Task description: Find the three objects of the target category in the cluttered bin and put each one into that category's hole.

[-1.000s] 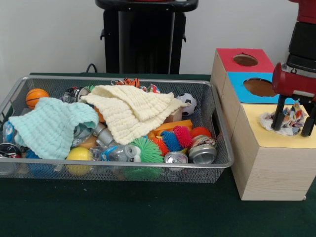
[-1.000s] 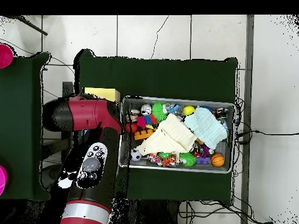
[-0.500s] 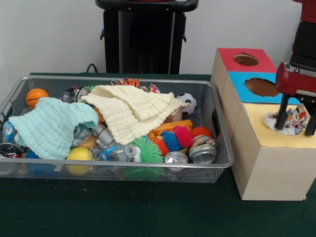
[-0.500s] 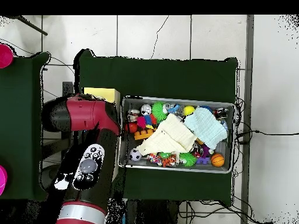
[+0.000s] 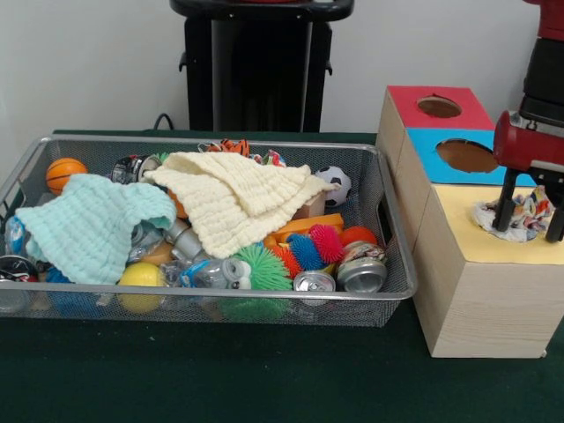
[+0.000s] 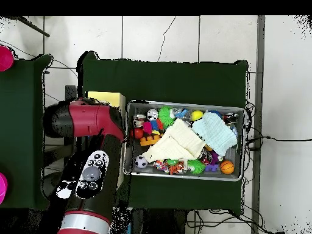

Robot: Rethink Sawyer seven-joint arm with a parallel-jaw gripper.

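Note:
My gripper [image 5: 529,233] hangs over the yellow top [image 5: 493,247] of the wooden box at the right. It is open, its two black fingers [image 5: 503,211] standing on either side of a crumpled patterned cloth [image 5: 527,211]. That cloth rests bunched on the yellow section's hole. A cream cloth [image 5: 233,198] and a mint cloth [image 5: 88,225] lie spread over the clutter in the wire bin [image 5: 220,291]. In the overhead view the red arm [image 6: 88,122] covers the box, leaving only a yellow strip [image 6: 105,97] showing, and the gripper itself is hidden.
The box also has a blue section with a hole [image 5: 464,155] and a red one with a hole [image 5: 438,107]. The bin [image 6: 129,140] holds cans [image 5: 361,273], spiky balls [image 5: 308,251], a basketball [image 5: 64,172] and a soccer ball [image 5: 335,183].
The gripper has shifted slightly to the right. The patterned cloth has stayed on the yellow top. Nothing in the bin has moved.

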